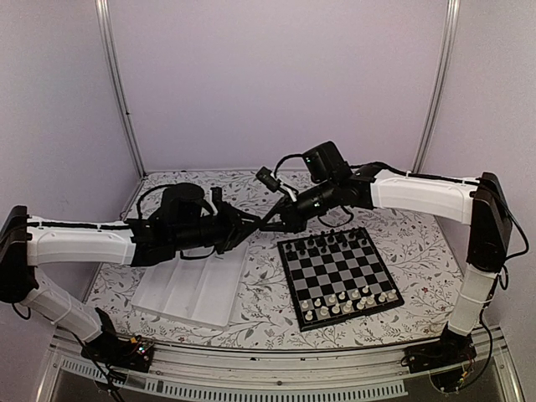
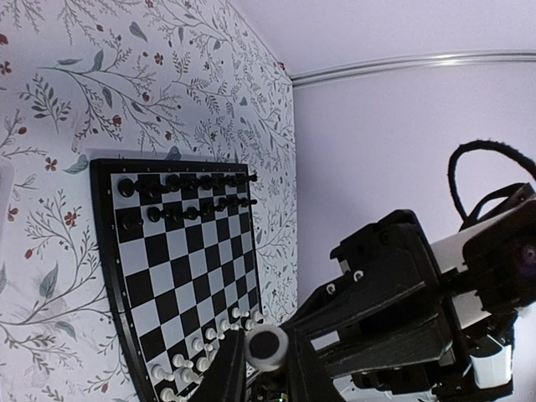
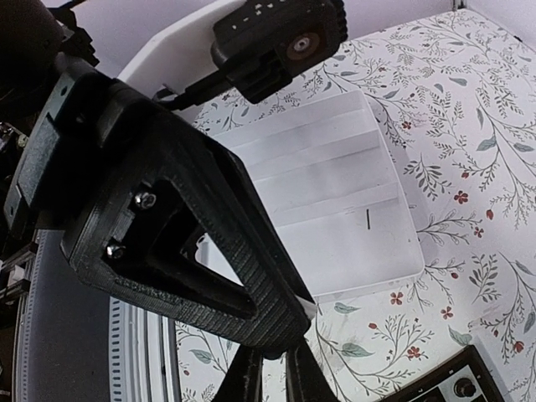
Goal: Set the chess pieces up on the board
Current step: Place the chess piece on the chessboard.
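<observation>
While both arms meet in mid-air between the tray [image 1: 188, 289] and the board [image 1: 339, 272], the left gripper [image 1: 258, 224] is clenched on a small cream piece [image 2: 268, 347], whose round end faces its wrist camera. The right gripper [image 1: 275, 224] sits tip to tip with it. Its fingers [image 3: 251, 377] stand close together in its own view, but whether they grasp anything I cannot tell. It looks like a handover of one piece, judging from the pose. The board lies on the floral tablecloth [image 1: 419, 243], right of the tray. The black pieces [image 1: 327, 243] fill its two far rows and the white pieces [image 1: 347, 301] stand along the near rows, too small to count. Risks: the piece is tiny and round, so if the left claw lets go before the right one has a firm pinch it drops onto the cloth or into the tray and may roll. The fingertips are crowded together and could bump and twist the piece out of line. A tilted grip then means a tilted placement on the square. Lowering among the tightly packed white rows could topple neighbours. The right arm also reaches over the black rows, so a low sweep could knock them down. Writing: no brand, label or board lettering is legible in any view.
</observation>
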Available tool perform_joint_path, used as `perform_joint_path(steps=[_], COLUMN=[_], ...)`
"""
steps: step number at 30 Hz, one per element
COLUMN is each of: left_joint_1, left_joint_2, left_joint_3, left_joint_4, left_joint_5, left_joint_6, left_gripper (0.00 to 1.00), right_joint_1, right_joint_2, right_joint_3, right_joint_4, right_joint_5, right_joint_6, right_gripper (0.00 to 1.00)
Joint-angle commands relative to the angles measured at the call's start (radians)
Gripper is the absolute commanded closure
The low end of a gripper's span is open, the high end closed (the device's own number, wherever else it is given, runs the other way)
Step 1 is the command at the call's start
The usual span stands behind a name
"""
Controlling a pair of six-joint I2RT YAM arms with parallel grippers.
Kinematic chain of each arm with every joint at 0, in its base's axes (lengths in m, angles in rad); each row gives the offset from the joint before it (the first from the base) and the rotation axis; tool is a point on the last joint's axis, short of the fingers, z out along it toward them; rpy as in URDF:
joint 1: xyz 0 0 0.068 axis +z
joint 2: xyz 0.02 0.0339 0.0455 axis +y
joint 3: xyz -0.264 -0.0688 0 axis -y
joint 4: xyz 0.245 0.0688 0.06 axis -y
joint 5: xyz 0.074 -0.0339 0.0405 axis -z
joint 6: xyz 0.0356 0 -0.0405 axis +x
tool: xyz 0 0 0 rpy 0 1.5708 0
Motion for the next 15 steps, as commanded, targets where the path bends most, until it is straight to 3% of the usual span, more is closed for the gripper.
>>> perform_joint_path(steps=[1, 3, 7, 15], left_joint_1=[-0.028, -0.03, -0.033, -0.028], left_joint_2=[0.034, 0.045, 0.051, 0.015], left_joint_3=[0.027, 0.03, 0.032, 0.031], left_joint_4=[0.057, 0.066, 0.069, 0.008], left_joint_5=[0.047, 0.057, 0.058, 0.016], left_joint_6=[0.001, -0.004, -0.013, 0.005], left_gripper=[0.84, 0.83, 0.8, 0.59], right_joint_1=[0.011, 0.01, 0.01, -0.02], right_joint_2=[0.005, 0.001, -0.001, -0.039], right_joint_3=[0.028, 0.027, 0.027, -0.04], right_joint_4=[0.028, 0.033, 0.036, 0.02], right_joint_5=[0.004, 0.005, 0.016, 0.034], right_joint_6=[-0.002, -0.006, -0.009, -0.038], right_gripper=[0.94, 1.0, 1.0, 1.0])
